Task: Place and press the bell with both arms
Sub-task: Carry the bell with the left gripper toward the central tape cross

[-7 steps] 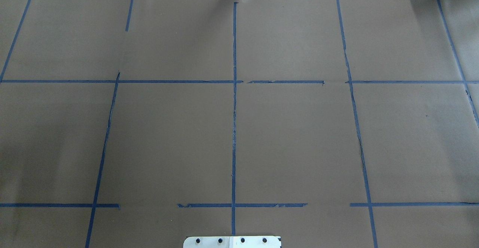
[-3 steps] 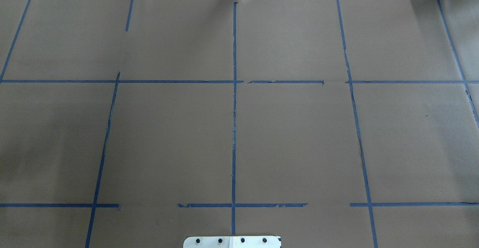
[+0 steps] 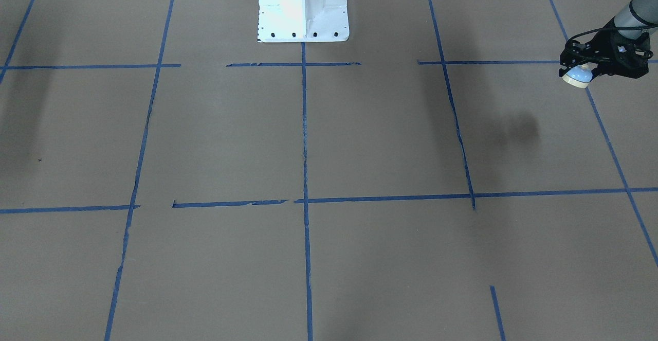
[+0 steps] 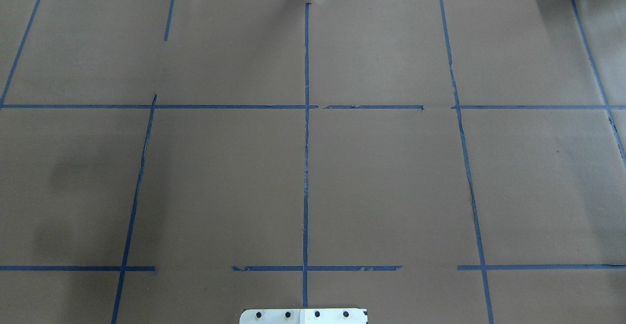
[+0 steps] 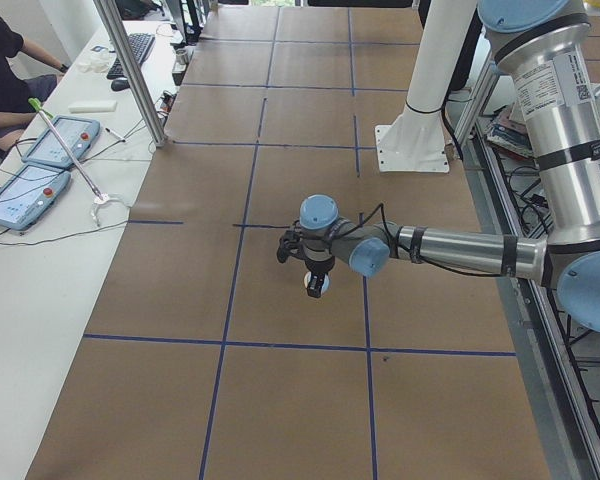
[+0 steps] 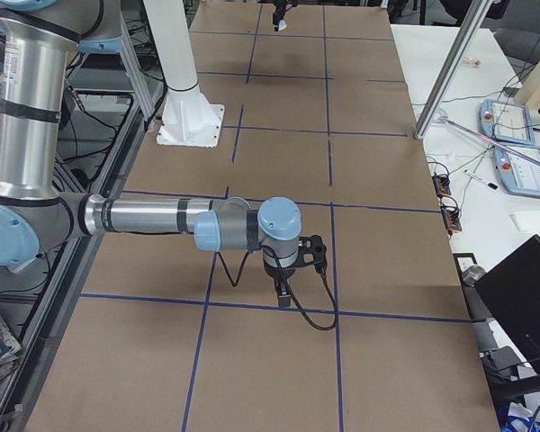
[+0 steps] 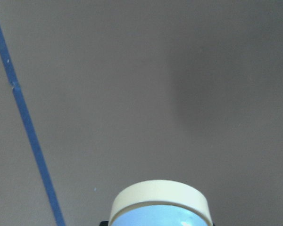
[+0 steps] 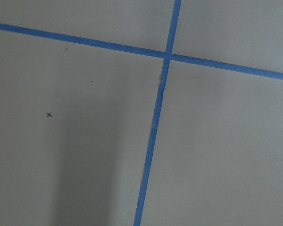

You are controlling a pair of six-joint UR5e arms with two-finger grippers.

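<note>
The bell, a light-blue dome with a cream base rim, hangs in my left gripper, which is shut on it above the brown table at the front-facing view's right edge. In the exterior left view the bell sits under the left gripper, a little above the table. The left wrist view shows the bell's cream rim and blue dome at the bottom edge. My right gripper points down over a tape line near the table's right end. I cannot tell whether it is open or shut. Neither arm shows in the overhead view.
The white pedestal stands at the robot's edge of the table. Blue tape lines split the brown table into squares. A side bench with tablets, a metal post and a seated person lie beyond the far edge.
In the overhead view the dim shadow on the table's left part has shifted. Nothing else there has changed.
</note>
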